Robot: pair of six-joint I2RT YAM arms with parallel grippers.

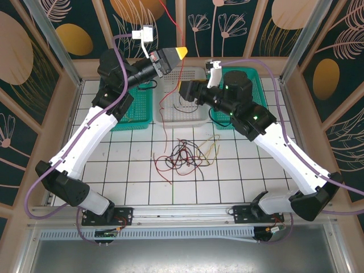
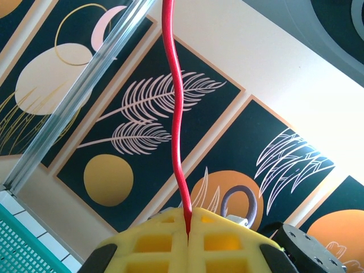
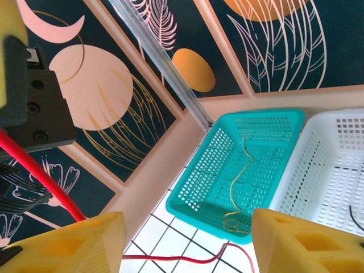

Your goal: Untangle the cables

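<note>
The left hand (image 2: 187, 227) is pinched fully closed on the red cable (image 2: 175, 114), which rises straight out from between its yellow fingers (image 2: 153, 239). In the top view this hand (image 1: 181, 53) is raised above the far edge of the counter (image 1: 114, 182), and the red cable drops from it across the white basket (image 1: 179, 122) to the loose tangle of cables (image 1: 185, 156), red, black and tan, lying on the tiles near the middle. The right hand (image 3: 187, 244) is open, its yellow fingers (image 3: 68, 244) spread wide with nothing gripped between them. It sits high above the white basket, facing the left teal basket (image 3: 187, 199). A curled tan cable (image 3: 242, 176) lies inside that teal basket. The white basket (image 3: 330, 170) beside it holds a thin black wire (image 1: 182, 106). A second teal basket (image 1: 261, 85) stands on the far right, partly hidden under the right arm, so I cannot tell its contents.
</note>
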